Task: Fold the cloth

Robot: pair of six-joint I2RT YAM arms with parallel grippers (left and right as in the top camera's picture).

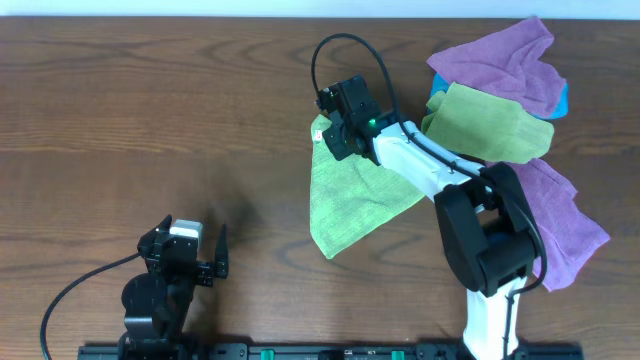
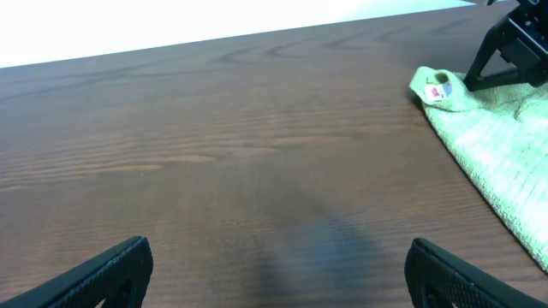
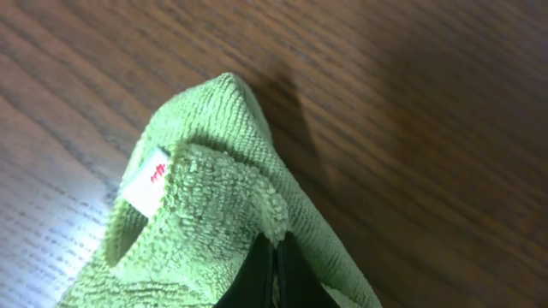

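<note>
The lime-green cloth lies folded into a rough triangle in the middle of the table, its white tag at the far corner. My right gripper is shut on that tagged corner; in the right wrist view the fingers pinch the cloth's edge beside the tag. My left gripper is open and empty near the front left. In the left wrist view its fingertips frame bare wood, with the cloth at the far right.
A pile of other cloths sits at the back right: a purple one, a duller yellow-green one, a bit of blue, and another purple one beside my right arm's base.
</note>
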